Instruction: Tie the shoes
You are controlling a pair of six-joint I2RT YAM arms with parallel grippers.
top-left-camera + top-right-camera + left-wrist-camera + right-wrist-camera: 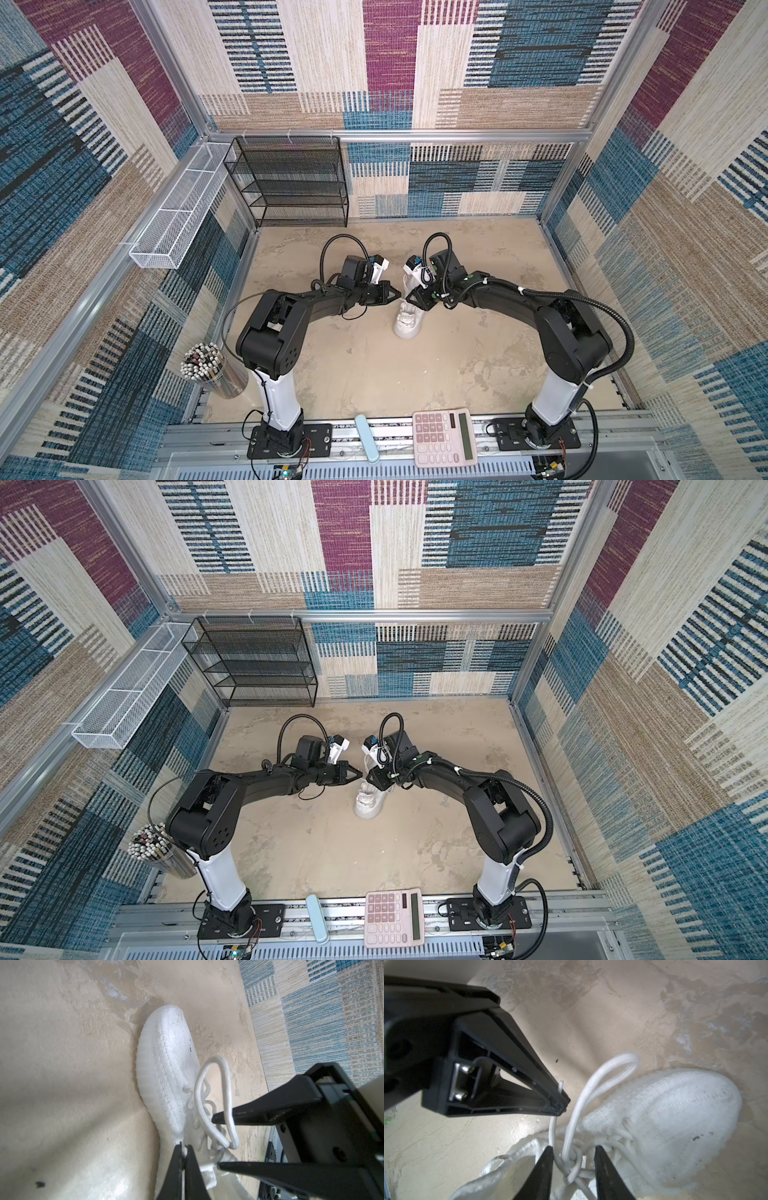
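Left gripper (pixel 184 1148) sits nearest the lens, its fingers shut on the lace end (pixel 551 1132), pinched close to the tip. Right gripper (pixel 573 1148) stands partly open astride the knot (pixel 574 1160), holding nothing. Shoe (pixel 409 318) lies mid-bench, toe toward the far edge. Risks: the tip may slip out under pull — the unheld loop (pixel 612 1068) may draw through and collapse — the light shoe may drag.
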